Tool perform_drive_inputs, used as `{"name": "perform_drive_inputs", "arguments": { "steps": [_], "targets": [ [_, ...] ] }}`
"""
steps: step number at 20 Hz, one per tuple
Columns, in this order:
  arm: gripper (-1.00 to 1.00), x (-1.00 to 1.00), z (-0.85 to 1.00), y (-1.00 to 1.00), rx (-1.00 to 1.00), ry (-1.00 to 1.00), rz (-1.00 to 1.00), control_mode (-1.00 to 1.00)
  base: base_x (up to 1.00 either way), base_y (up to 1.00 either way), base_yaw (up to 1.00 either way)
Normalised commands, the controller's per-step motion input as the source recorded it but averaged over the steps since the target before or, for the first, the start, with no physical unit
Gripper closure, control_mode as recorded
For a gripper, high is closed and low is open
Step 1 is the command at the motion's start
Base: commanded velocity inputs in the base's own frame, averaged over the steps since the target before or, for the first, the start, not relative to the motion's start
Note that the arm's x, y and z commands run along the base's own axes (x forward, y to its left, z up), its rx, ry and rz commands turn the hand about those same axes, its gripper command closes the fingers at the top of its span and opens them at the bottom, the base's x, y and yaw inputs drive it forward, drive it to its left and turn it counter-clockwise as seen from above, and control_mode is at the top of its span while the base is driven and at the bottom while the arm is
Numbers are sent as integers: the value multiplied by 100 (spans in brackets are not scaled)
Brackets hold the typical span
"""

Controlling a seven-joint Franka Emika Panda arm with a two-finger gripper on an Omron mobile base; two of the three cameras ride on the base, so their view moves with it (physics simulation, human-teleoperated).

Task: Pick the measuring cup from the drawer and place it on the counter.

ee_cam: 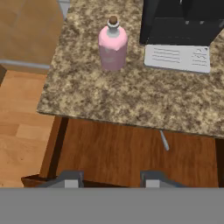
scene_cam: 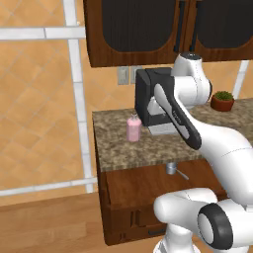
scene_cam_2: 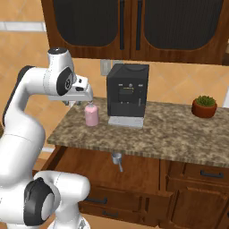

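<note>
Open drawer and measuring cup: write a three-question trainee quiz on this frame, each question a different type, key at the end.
1. True or false: the measuring cup lies in the open drawer, partly under the edge of the counter.
2. Multiple choice: what stands on the counter closest to the pink bottle? A) the potted plant B) the black coffee machine C) a kettle
3. Fill in: in the hand view the gripper hovers above the ____ with nothing between its fingertips.

Key: 1 true; 2 B; 3 drawer.
</note>
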Motion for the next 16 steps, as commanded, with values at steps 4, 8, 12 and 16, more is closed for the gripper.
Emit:
{"name": "perform_drive_inputs", "arguments": {
  "steps": [4,8,12,16],
  "targets": [
    [-100,-34,0,0,0,0,0,-100,0,0,0],
    [-100,-71,-11,-28,1,-3,-1,100,-24,-25,-1],
    [-100,0,0,0,0,0,0,100,-39,-100,-1],
    [-100,0,0,0,0,0,0,100,0,-100,0]
  ]
}}
